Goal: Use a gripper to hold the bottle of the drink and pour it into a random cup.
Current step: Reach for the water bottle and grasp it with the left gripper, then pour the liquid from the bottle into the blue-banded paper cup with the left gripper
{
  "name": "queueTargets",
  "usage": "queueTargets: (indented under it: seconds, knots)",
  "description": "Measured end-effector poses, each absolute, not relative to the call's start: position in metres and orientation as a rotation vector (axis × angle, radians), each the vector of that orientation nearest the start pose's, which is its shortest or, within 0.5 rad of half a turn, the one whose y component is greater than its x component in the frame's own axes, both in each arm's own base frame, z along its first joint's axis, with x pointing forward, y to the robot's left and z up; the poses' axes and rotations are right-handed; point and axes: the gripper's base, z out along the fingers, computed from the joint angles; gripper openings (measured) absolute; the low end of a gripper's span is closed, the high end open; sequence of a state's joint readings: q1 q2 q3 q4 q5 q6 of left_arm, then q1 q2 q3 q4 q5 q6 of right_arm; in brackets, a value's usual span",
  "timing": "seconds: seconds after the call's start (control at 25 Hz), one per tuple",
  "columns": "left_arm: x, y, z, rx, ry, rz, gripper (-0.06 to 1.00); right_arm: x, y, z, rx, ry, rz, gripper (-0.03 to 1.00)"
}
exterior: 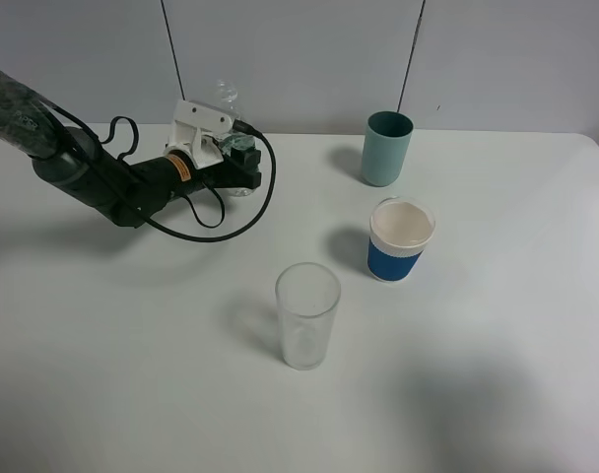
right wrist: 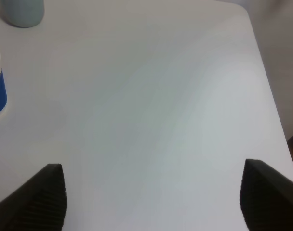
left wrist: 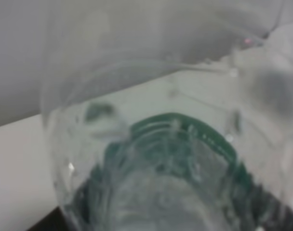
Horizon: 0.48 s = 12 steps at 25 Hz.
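The bench is white and matte, with a grey wall behind. Far left, the left end effector grips the bottle; the right end effector stands wide.

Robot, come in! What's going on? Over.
Left gripper shut on bottle. Right gripper open, empty. Nothing between bottle and blue cup.

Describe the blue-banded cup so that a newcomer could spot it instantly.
On the white table, look right of centre, where three vessels stand apart. The cup sits between the teal cup farther back and the tall clear glass nearer the camera. It alone is white with a wide blue band around its lower half.
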<state>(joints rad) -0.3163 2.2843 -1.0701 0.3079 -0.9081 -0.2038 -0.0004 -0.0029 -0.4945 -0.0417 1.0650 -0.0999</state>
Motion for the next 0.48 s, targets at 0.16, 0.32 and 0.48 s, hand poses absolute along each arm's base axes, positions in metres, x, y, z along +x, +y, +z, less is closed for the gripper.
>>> queueTargets:
  seconds: [0.16, 0.32, 0.48]
  knots:
    - [0.397, -0.161, 0.073, 0.459, 1.791, -0.447, 0.46, -0.005, -0.003, 0.275, -0.1, 2.05, -0.112, 0.74]
    - [0.394, -0.165, 0.084, 0.485, 1.837, -0.424, 0.46, -0.005, -0.003, 0.275, -0.1, 2.05, -0.112, 0.74]
    - [0.386, -0.17, 0.111, 0.528, 1.835, -0.396, 0.46, -0.005, -0.003, 0.275, -0.1, 2.05, -0.112, 0.74]
